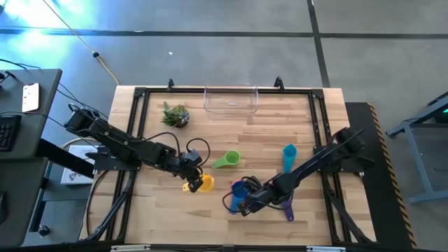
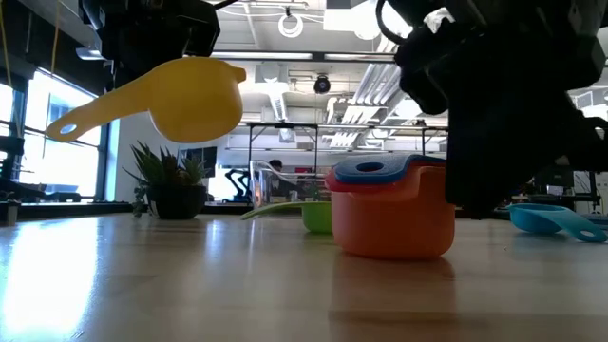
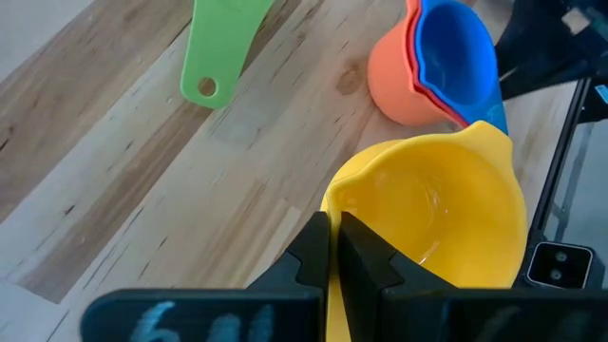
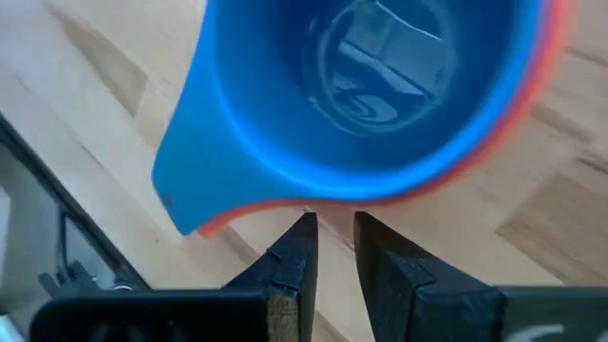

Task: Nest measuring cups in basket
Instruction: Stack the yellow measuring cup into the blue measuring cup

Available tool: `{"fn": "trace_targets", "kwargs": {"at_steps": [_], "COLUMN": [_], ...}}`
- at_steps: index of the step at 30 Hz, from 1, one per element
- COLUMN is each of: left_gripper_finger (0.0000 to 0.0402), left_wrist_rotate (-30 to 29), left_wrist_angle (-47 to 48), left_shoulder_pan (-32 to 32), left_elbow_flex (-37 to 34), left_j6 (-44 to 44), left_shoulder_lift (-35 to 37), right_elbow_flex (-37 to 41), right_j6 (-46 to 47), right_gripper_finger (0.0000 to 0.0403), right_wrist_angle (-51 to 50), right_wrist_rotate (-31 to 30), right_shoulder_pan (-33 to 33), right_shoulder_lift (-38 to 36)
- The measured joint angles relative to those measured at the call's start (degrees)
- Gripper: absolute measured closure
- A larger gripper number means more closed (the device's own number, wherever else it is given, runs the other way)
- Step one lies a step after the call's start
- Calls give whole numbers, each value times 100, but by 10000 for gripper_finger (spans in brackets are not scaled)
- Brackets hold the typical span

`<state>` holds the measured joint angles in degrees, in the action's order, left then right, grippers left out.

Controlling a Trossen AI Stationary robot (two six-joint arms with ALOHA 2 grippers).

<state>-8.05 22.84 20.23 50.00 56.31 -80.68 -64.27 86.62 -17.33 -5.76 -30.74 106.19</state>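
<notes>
While the yellow cup (image 2: pixel 195 97) hung clear of the desk (image 1: pixel 161 217), pinched by its rim in the left hand (image 3: pixel 332 249) with the fingers almost together, it sat near the front edge, left of centre. Just beside it, toward the right, the blue cup (image 1: pixel 239 192) sat nested in the orange cup (image 2: pixel 391 217), both resting on the desk. The right hand (image 4: pixel 331 245) was at the handle end of that pair, its fingers a narrow gap apart; whether it actually gripped the handles could not be told.

Step in hand, as judged: stacking cups on the desk before anything goes into the basket (image 1: pixel 231 100), which stood at the middle of the back edge with no cup visible in it. The next move probably calls for bringing the yellow cup over the blue-and-orange pair and lowering it level, if it fits there, with the handle turned to match.

Other cups lay loose: the green cup (image 1: pixel 227 160) near the desk's centre, the teal cup (image 1: pixel 288 157) right of centre, the purple cup (image 1: pixel 285 208) by the front edge under the right arm. A small plant (image 1: pixel 176 115) stood toward the back left corner.

Obstruction: the right hand crowded the stack, so the two hands risk meeting there.
</notes>
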Motion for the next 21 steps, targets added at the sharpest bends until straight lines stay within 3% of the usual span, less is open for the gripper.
{"fn": "trace_targets", "kwargs": {"at_steps": [21], "left_gripper_finger": [400], "left_wrist_rotate": [149], "left_wrist_angle": [4], "left_shoulder_pan": [0], "left_elbow_flex": [0], "left_j6": [-144], "left_shoulder_lift": [2], "right_elbow_flex": [-4], "right_j6": [639], "right_gripper_finger": [341], "right_wrist_angle": [933], "right_wrist_rotate": [-574], "right_shoulder_pan": [185], "right_shoulder_lift": [228]}}
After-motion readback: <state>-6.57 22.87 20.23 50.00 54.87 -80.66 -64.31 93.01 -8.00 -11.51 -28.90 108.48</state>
